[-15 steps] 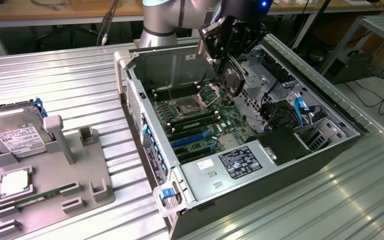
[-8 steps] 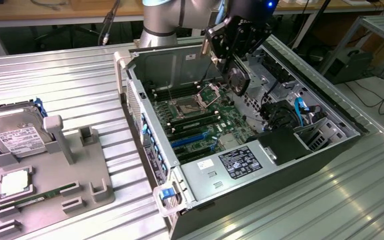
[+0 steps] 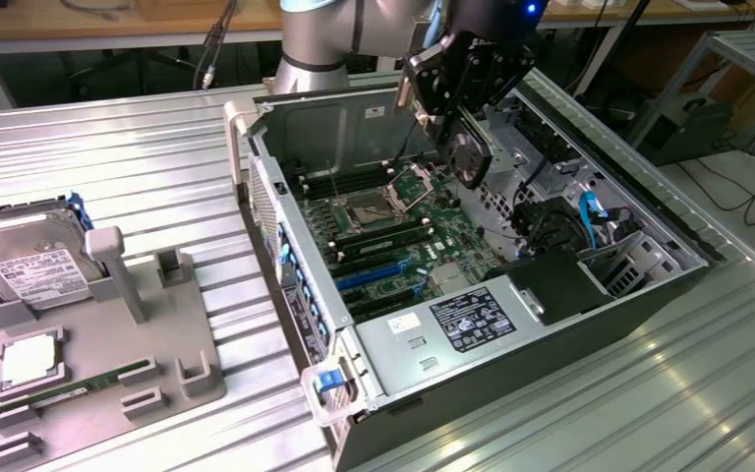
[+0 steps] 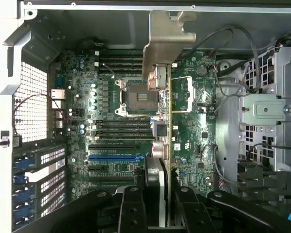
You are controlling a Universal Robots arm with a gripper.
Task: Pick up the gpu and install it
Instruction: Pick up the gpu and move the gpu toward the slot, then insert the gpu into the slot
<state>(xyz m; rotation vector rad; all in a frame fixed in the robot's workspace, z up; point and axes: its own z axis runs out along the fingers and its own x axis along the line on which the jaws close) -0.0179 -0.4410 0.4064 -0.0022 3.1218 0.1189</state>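
Claw [image 3: 460,123] clamped on the gpu [image 3: 472,162], card held on edge above the open PC case [image 3: 391,388], over the motherboard [image 3: 391,236] (silver bracket [image 4: 167,43] at the end farthest from the claw). Hard drive [image 3: 30,265] sits in a grey tray [image 3: 154,364] on the worktop [image 3: 102,167], well apart.

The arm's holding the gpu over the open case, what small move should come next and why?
Probably slide the gpu across toward the blue slot and line it up before lowering: the claw holds it edge-on above the motherboard, beside that slot, not over it.
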